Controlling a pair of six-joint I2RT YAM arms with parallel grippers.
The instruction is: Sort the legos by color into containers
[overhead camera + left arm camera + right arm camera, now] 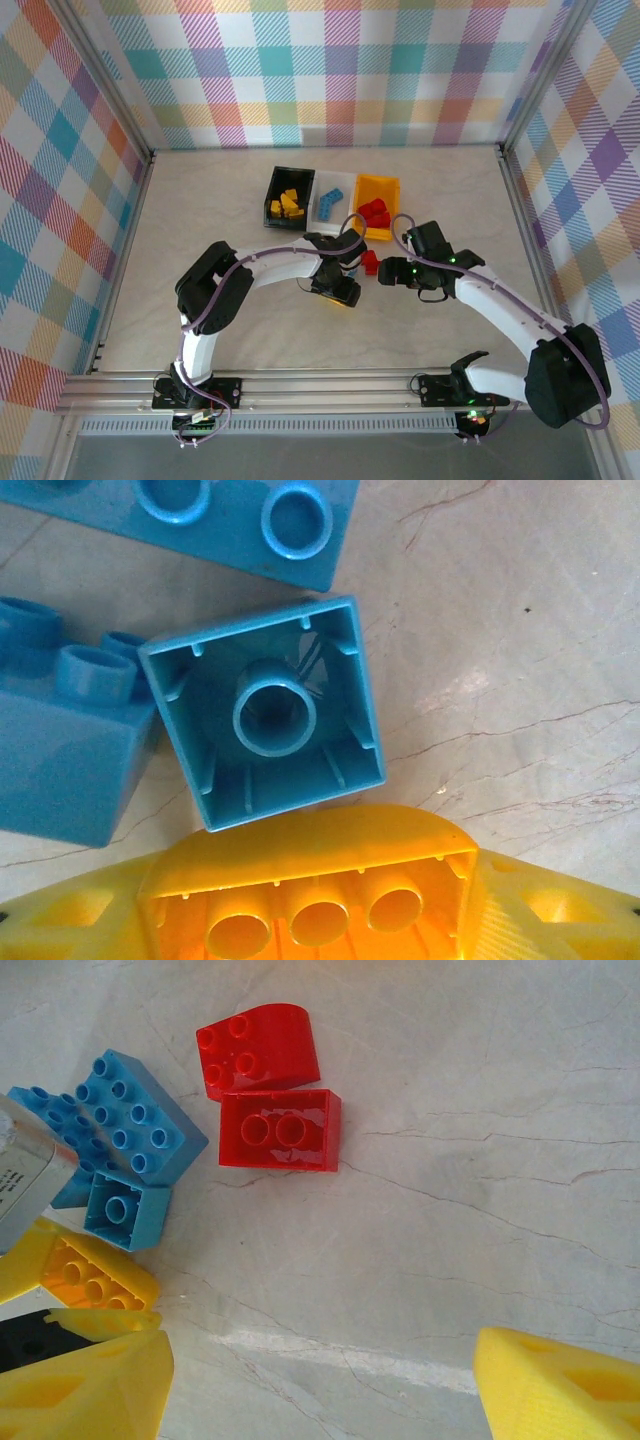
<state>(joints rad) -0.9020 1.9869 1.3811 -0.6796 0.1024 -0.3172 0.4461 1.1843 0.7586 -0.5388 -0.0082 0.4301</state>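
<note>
Marble tabletop (520, 630) carries a square blue lego (268, 715) lying hollow-side up.

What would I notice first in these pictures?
The bright bricks up close! In the left wrist view, a yellow brick sits between the left gripper's fingers, just below an upside-down blue brick. From above, three joined bins hold yellow, blue and red bricks, with a rainbow checked wall behind them.
</note>
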